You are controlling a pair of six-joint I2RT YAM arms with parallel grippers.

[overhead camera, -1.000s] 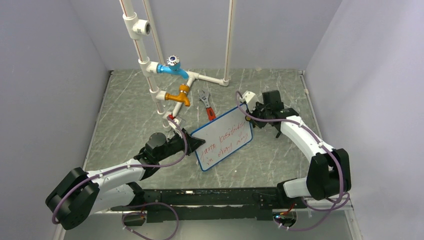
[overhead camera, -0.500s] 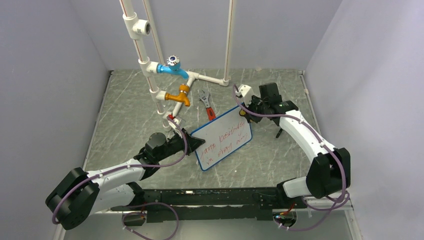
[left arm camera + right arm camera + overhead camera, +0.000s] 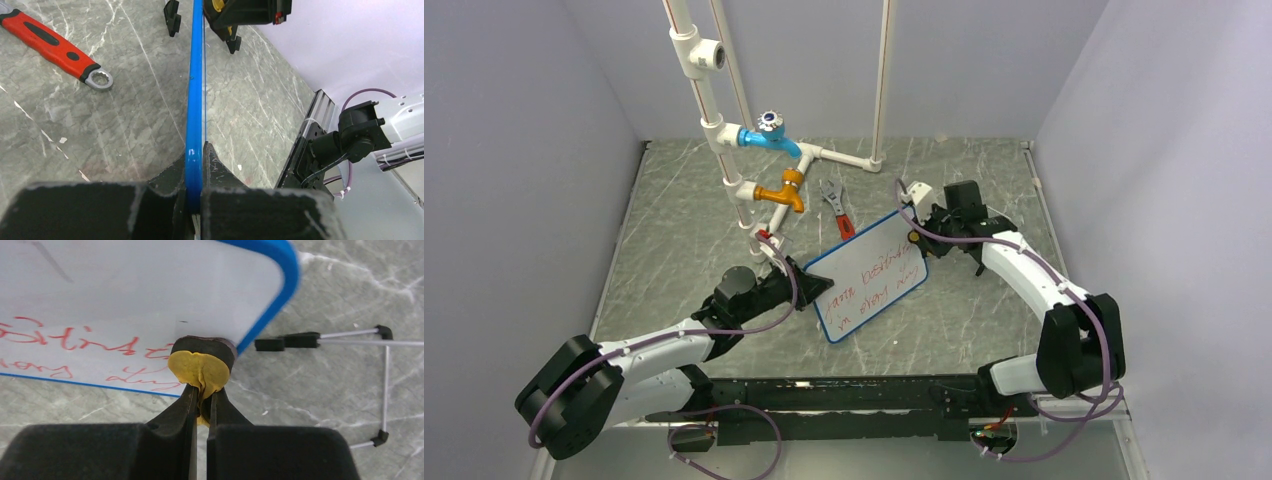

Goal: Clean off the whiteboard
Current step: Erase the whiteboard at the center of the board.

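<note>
Whiteboard is held propped on edge near the middle of the table, face turned toward the near-right corner; whether its lower edge rests on the table cannot be told. Left gripper is clamped on the blue frame at the board's left end, fingers pressed onto it from both sides; right gripper is pinched shut on a round yellow eraser, whose dark pad is set against the board face just inside the far-right corner. Two lines of red writing are seen across the lower half of the face, fully legible, no smeared or wiped patch visible; the upper half is plain white. Judged: setup done (board secured, eraser in hand and on the surface), erasing itself barely started or not started; all of the text is left to be wiped. A wrench lies near the far edge, clear of the work.
</note>
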